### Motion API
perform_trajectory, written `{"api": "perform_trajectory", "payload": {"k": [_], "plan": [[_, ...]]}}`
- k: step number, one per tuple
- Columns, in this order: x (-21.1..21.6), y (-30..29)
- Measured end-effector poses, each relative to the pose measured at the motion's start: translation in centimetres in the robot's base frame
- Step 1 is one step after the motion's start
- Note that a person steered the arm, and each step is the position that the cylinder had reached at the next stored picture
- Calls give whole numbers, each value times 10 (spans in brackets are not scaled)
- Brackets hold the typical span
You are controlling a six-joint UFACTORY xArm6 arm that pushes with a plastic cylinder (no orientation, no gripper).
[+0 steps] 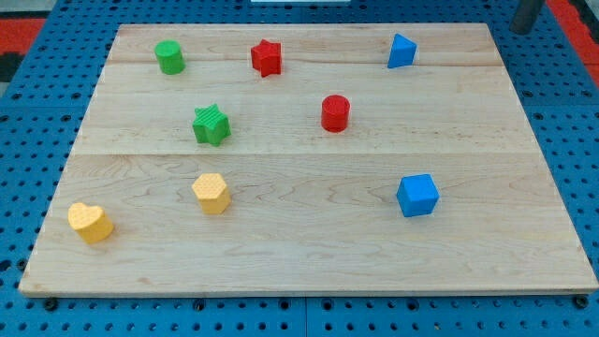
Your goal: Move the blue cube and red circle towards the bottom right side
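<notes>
The blue cube (417,195) sits on the wooden board (309,253) at the view's right, below the middle. The red circle, a short cylinder (335,112), stands near the board's centre, up and to the left of the cube. The dark rod (527,15) shows at the view's top right corner, beyond the board's far edge. Its lower end, my tip (523,30), is far from both blocks, up and to the right of them.
A blue triangular block (401,51) and a red star (267,57) lie near the view's top. A green cylinder (169,57) and a green star (211,124) are at the left. A yellow hexagon (211,193) and a yellow heart (90,223) are at the bottom left.
</notes>
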State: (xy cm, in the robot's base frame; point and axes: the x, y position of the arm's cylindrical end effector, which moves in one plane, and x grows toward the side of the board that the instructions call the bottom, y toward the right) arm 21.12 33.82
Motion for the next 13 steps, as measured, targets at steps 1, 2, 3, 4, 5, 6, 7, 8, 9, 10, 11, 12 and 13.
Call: {"api": "perform_trajectory", "payload": {"k": [1, 2, 3, 4, 5, 6, 7, 8, 9, 10, 11, 12, 13], "plan": [[22, -54], [23, -96], [59, -125], [162, -129], [196, -188], [227, -283], [261, -271], [266, -201], [293, -189], [288, -177], [226, -176], [166, -205], [135, -278]]}}
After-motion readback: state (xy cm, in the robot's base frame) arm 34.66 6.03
